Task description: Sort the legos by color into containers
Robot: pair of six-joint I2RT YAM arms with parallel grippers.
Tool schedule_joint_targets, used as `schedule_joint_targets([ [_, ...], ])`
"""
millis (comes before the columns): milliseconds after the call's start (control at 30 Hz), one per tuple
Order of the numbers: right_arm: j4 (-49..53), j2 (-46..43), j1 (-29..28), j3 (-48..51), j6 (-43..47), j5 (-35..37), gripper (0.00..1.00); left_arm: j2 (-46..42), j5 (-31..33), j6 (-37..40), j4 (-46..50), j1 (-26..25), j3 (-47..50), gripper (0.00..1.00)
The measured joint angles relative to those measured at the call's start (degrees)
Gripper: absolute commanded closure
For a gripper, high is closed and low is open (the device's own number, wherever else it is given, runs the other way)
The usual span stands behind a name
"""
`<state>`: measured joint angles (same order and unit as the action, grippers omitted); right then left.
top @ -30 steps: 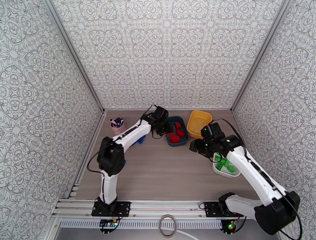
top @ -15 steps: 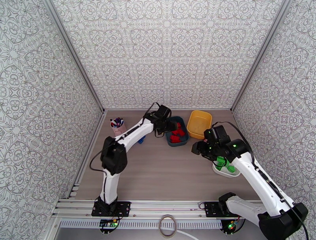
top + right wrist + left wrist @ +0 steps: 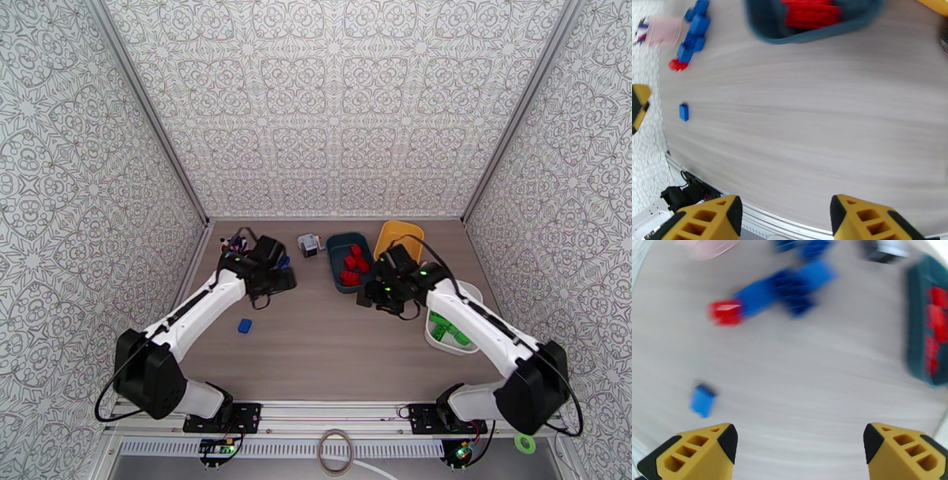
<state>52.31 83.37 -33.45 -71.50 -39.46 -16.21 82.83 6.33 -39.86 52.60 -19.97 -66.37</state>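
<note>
The dark teal container (image 3: pixel 338 267) holds several red legos (image 3: pixel 353 264); the white container (image 3: pixel 466 294) at the right holds green legos (image 3: pixel 447 328). My right arm partly hides the yellow container (image 3: pixel 395 233). A blurred cluster of blue legos (image 3: pixel 790 287) with one red lego (image 3: pixel 725 312) lies on the table near the pink cup. A single blue lego (image 3: pixel 245 324) lies apart from them. My left gripper (image 3: pixel 280 278) hovers open over that cluster, with nothing between its fingertips (image 3: pixel 726 439). My right gripper (image 3: pixel 367 298) is open and holds nothing, just in front of the teal container (image 3: pixel 809 33).
A pink cup with pens (image 3: pixel 231 246) stands at the back left, partly behind my left arm. A small white-grey cube gadget (image 3: pixel 310 245) sits left of the teal container. The enclosure's patterned walls close in three sides. Bare wood tabletop (image 3: pixel 340 347) spreads between the two arms.
My left arm swung back from the teal container to the left, over the blue cluster, and its jaws spread wider. My right arm moved from above the white container leftward to the teal container's front.
</note>
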Motion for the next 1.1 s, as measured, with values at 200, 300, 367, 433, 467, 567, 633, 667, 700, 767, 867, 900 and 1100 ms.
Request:
schedule_joint_targets([
  [200,-1.8,4.7,-2.6,-4.2,-0.7,-0.2,0.36,3.4,-0.2,3.5,-0.2,5.5,1.5,0.11],
  [300,-1.9,6.0,-2.6,-5.0,-0.9,-0.2,0.36,7.9,-0.6,5.5,-0.6,7.5,1.2,0.16],
  [367,-1.9,7.1,-2.6,-5.7,-1.1,-0.2,0.36,11.3,-0.9,6.9,-1.0,9.2,0.4,0.19],
  [433,-2.0,8.0,-2.6,-6.1,-1.1,-0.2,0.37,14.3,-1.1,8.0,-1.3,10.4,-0.9,0.21],
  [467,-1.9,8.5,-2.6,-6.2,-1.1,-0.2,0.37,15.5,-1.2,8.5,-1.4,10.8,-1.5,0.21],
  [567,-1.6,10.2,-2.6,-7.2,-1.2,-0.2,0.38,19.3,-1.9,10.0,-2.3,11.5,-3.9,0.24],
  [633,-1.4,11.6,-2.6,-8.5,-1.1,-0.2,0.38,21.0,-2.1,10.4,-2.7,11.6,-5.0,0.27],
  [667,-1.2,12.2,-2.6,-9.1,-1.1,-0.2,0.39,21.8,-2.2,10.6,-2.9,11.6,-5.5,0.29],
  [700,-1.2,12.7,-2.6,-9.7,-1.1,-0.2,0.39,22.6,-2.2,10.9,-3.1,11.6,-6.0,0.3],
  [767,-0.7,13.6,-2.6,-10.9,-1.1,-0.1,0.39,24.2,-2.2,11.5,-3.3,11.8,-7.2,0.31],
  [867,0.2,15.0,-2.6,-13.5,-1.0,-0.1,0.39,26.6,-2.2,11.9,-3.7,12.2,-9.2,0.31],
  [900,0.3,15.5,-2.6,-14.4,-0.8,-0.1,0.4,27.2,-2.2,11.9,-3.8,12.5,-9.6,0.32],
  [1100,1.3,17.1,-2.6,-16.8,-0.2,-0.1,0.4,30.6,-2.2,13.0,-4.0,13.9,-12.5,0.4],
])
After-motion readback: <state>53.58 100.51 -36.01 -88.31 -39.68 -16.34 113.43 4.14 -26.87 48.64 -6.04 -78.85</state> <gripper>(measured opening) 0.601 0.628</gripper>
